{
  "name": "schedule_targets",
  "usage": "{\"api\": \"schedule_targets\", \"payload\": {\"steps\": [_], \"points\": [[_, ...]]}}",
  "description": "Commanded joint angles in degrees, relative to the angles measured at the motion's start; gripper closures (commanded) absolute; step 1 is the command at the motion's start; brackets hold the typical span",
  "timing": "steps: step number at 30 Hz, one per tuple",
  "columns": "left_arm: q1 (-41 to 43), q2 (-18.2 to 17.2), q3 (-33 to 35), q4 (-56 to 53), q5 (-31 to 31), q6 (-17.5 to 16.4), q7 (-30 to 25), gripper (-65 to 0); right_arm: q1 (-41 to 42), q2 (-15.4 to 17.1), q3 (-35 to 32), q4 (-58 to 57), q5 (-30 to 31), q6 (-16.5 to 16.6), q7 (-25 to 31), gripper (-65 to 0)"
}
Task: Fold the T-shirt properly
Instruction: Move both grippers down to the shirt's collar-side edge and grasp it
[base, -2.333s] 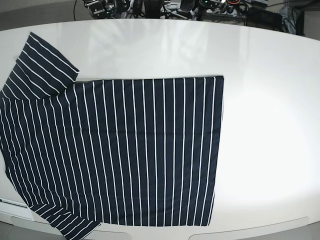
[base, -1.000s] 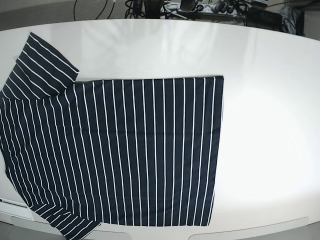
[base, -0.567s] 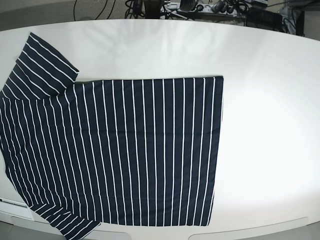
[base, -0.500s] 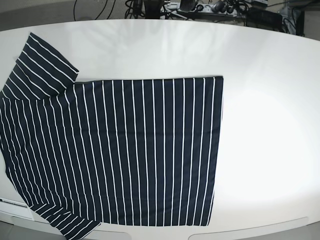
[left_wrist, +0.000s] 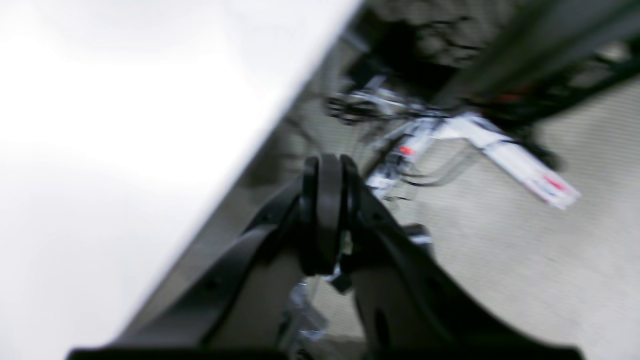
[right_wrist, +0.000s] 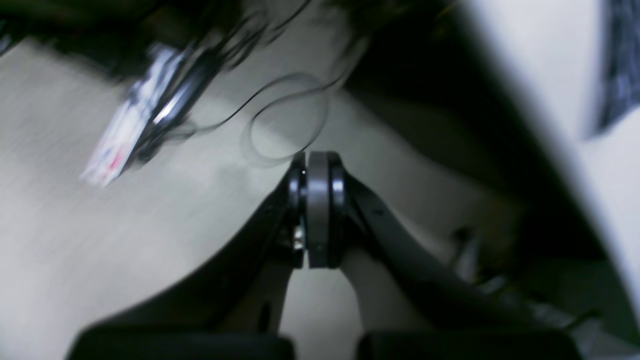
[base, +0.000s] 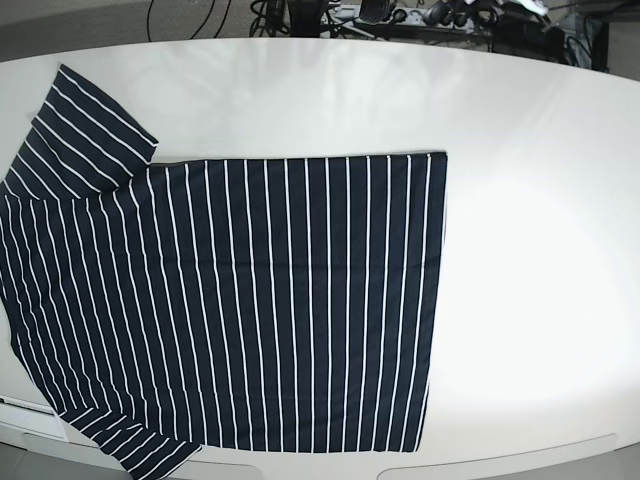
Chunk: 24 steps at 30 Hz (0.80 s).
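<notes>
The striped T-shirt (base: 230, 300) lies flat, unfolded; both grippers (left_wrist: 325, 215) (right_wrist: 317, 210), pressed together and empty, seemingly hang off-table. Next: reach a sleeve.

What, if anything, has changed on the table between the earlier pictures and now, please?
Only the robot hardware visible beyond the far edge at the start has left the base view. The T-shirt lies spread flat on the white table exactly as before, unfolded.
</notes>
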Motion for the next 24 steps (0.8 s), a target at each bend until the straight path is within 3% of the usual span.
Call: {"api": "schedule_targets", "payload": {"steps": [1, 4, 7, 12, 14, 18, 24], "points": [[0.9, -0.2, -1.2, 1.6, 0.2, 0.2, -1.0, 0.0, -1.0, 0.2, 0.6, 1.7, -1.6, -1.4, 0.5, 0.0], [-1.7, -0.3, -4.5, 1.9, 0.1, -0.3, -1.1, 0.0, -1.0, 0.2, 3.3, 4.7, -3.1, -1.9, 1.1, 0.0], [-4.2, -1.6, -6.6, 1.9, -0.2, -3.4, -1.1, 0.0, -1.0, 0.2, 8.3, 8.2, -2.7, -1.2, 2.4, 0.0], [-6.0, -5.1, -6.8, 1.9, -0.2, -3.7, -4.0, 0.0, -1.0, 0.2, 19.5, 8.3, -1.0, -0.4, 3.8, 0.0], [-8.4, -6.3, -6.7, 1.9, 0.2, -4.3, -6.1, 0.0, -1.0, 0.2, 24.2, 8.3, 4.1, 3.8, 6.5, 0.0], [-15.8, -8.2, -6.7, 1.9, 0.1, -9.5, -8.9, 0.0, 5.6, 0.2, 31.3, 8.3, 15.7, 17.2, 8.0, 0.0], [-25.9, -12.4, -6.5, -1.8, 0.2, -19.4, -17.0, 0.0, 15.4, 0.2, 33.5, 8.3, 25.9, 26.1, 8.0, 0.0]]}}
